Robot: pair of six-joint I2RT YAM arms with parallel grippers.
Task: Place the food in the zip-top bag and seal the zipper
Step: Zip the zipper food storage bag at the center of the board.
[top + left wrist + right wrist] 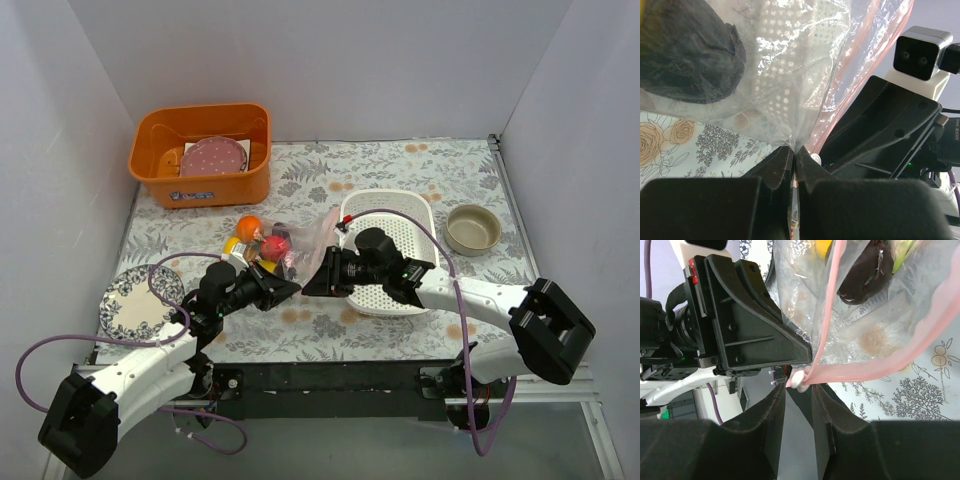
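The clear zip-top bag [300,240] lies mid-table with the food in it: an orange [250,225], a red apple [275,246] and a yellow piece [235,245] show. My left gripper [288,290] is shut on the bag's near corner [794,146]; a dark eggplant [685,55] shows through the plastic. My right gripper [312,283] faces it, jaws a little apart [799,390]. The white slider [801,379] sits at their tips. The pink zipper [875,371] splits into two strips beyond the slider, so the mouth gapes.
A white perforated basket [400,250] lies under my right arm. An orange bin [200,160] holding a pink speckled plate [212,157] stands at the back left. A beige bowl [472,228] is at the right and a patterned plate [135,300] at the left.
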